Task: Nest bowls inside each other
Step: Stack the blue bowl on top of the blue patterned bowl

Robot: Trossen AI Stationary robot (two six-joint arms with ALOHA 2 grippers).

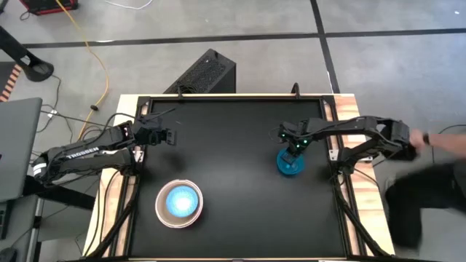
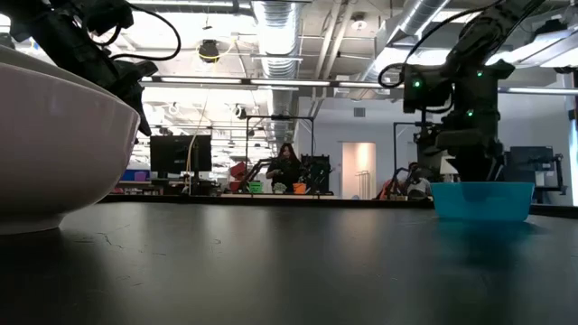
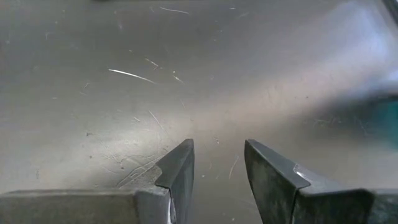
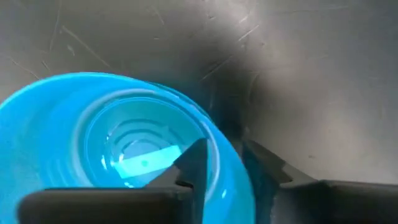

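A teal-blue bowl [image 1: 291, 164] [image 2: 479, 200] stands upright on its base on the black table, right of the middle. My right gripper [image 1: 295, 151] [image 4: 224, 152] points down at its rim, open, with one finger inside the bowl and one outside. A stack of pale bowls [image 1: 179, 204] [image 2: 54, 144] with a light blue bowl [image 1: 180, 201] innermost rests near the front left. My left gripper [image 1: 172, 136] [image 3: 217, 146] hovers open over bare table at the far left, with nothing between its fingers. My right gripper straddles the teal-blue bowl's rim [image 4: 231, 163] from above: one finger [image 4: 196, 163] stands inside against the wall and the other [image 4: 264, 169] outside. Whether either finger touches the wall, I cannot tell. The bowl sits level on the table.
A black box [image 1: 207, 73] stands on the floor beyond the table's far edge. A person's hand and bare forearm [image 1: 437, 142] show at the right, beside the right arm's base. Bare tabletop [image 1: 233, 145] lies between the two bowl groups.
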